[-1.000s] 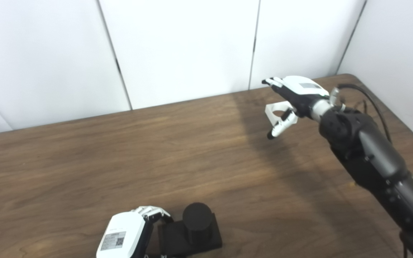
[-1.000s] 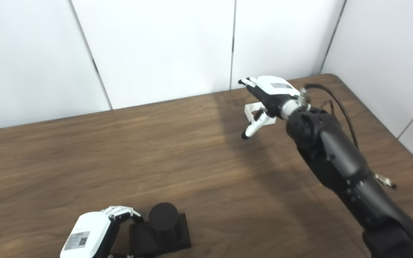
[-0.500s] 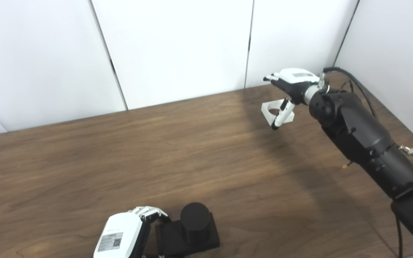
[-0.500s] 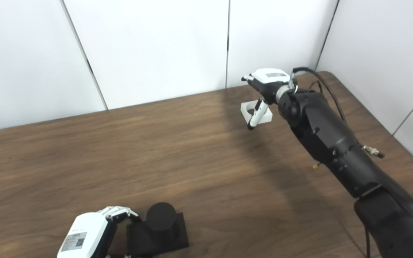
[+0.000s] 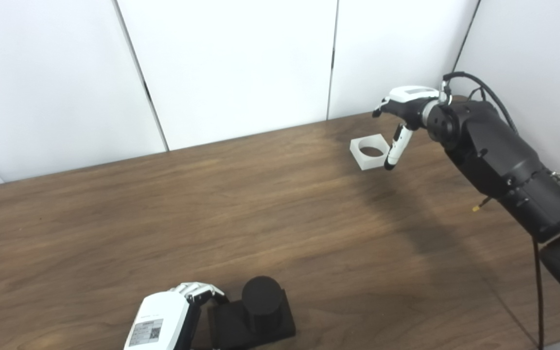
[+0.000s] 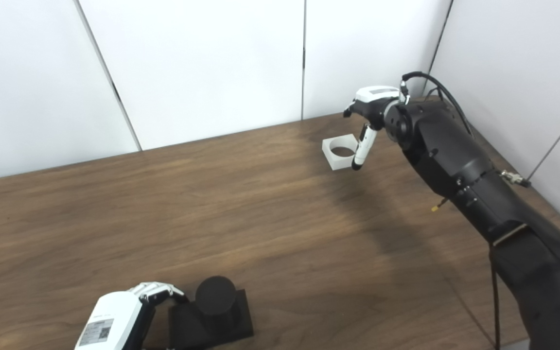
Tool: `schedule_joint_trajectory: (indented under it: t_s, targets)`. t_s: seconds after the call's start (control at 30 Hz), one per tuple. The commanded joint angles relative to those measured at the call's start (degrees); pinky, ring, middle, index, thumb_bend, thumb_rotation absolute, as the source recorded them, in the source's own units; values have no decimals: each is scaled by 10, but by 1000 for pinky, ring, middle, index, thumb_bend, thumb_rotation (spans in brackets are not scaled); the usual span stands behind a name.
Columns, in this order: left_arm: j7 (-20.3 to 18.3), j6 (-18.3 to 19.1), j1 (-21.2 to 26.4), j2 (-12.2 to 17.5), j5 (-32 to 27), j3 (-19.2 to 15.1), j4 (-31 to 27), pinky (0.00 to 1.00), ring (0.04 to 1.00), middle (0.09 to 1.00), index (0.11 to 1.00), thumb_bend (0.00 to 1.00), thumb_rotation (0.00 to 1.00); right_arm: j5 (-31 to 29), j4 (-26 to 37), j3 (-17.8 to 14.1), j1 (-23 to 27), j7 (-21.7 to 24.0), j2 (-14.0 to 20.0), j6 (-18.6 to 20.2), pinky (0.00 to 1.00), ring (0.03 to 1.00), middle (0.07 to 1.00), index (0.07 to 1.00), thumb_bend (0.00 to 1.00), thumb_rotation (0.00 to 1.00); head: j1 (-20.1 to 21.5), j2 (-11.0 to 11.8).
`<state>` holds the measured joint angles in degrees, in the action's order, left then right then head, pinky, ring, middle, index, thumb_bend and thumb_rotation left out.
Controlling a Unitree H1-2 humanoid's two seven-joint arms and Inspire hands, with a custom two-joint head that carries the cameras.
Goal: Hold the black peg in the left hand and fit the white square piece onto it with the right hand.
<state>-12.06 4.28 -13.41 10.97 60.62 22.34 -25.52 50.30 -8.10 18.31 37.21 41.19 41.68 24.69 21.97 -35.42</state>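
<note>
Near edge: my left hand (image 5: 163, 324) grips the black peg (image 5: 255, 316).
Far corner: my right hand (image 5: 403, 109) hangs spread, holding nothing, beside the white square piece (image 5: 370, 152).

The table (image 5: 163, 204) is viewed from above its near edge by both head cameras, set side by side, facing the white wall beyond it.

Just a dark brown wood-grain surface (image 5: 163, 209) with a rounded far-right corner, boxed in by plain white wall panels (image 5: 231, 63) with thin dark seams between them. A soft shadow falls across the right part of the wood.
</note>
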Motion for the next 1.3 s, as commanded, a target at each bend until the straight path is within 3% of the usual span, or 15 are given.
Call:
schedule_joint_trajectory:
  t_s: [0.0,0.37,1.27]
  targets:
    - [-17,4,-18,4,-8,3,20,674,758,708,483,518,42,11,7,-5,40,2,21,6,1000,1000,1000,873,1000,240,0,-1]
    - [7,-5,-22,3,-23,-4,23,673,759,710,483,517,42,6,-12,-10,30,-9,13,1,1000,1000,1000,869,1000,216,-1,-3]
    - [2,-3,-27,6,-20,-2,17,681,763,711,483,517,41,0,-35,0,30,-52,-10,-14,1000,1000,1000,899,1000,193,-5,-11]
